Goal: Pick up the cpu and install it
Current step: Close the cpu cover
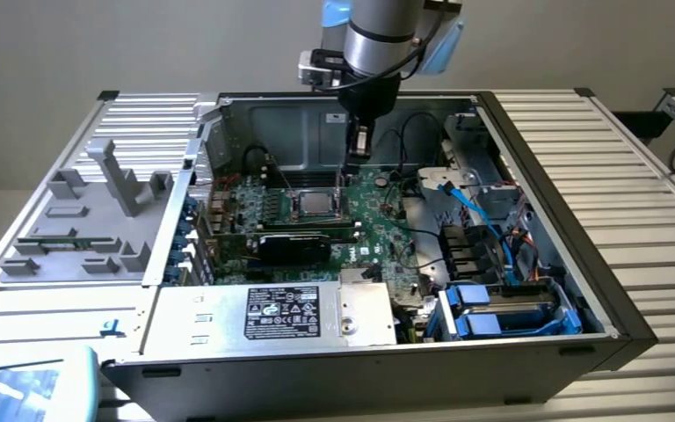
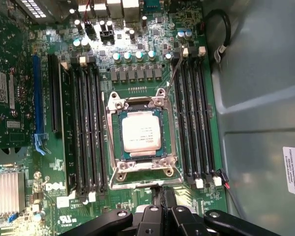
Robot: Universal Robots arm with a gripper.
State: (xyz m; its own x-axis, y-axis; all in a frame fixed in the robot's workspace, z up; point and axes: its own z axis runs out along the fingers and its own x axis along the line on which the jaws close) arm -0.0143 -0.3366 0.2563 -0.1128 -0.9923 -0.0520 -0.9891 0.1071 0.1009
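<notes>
- Tool hangs inside the open computer case, at about one o'clock from the cpu in the exterior view. Its fingers are closed together and have hold of nothing.
- Desk, ribbed and pale, carries the whole job. A grey moulded fixture lies on it at nine o'clock from the case.
- Computer case lies on its side with the cover off, so the inside faces up.
- Power supply, a silver box with a label, fills the case's six o'clock edge in the exterior view. Blue cables bunch at about four o'clock.
- Motherboard, green, covers the case floor. Long memory slots run on either side of the socket.
- Socket frame, bright metal, surrounds the chip. I cannot tell whether it is latched.
- cpu lies flat in the socket, near the middle of the board, with its silver top up. The tool's tips are close to the frame but not touching the chip.
- Handling, as I judge it: the chip is light, thin and stiff, and its smooth metal top is likely slippery. The underside contacts would be fragile. The best hold is on two opposite edges, kept level — never pressing on the face.
</notes>
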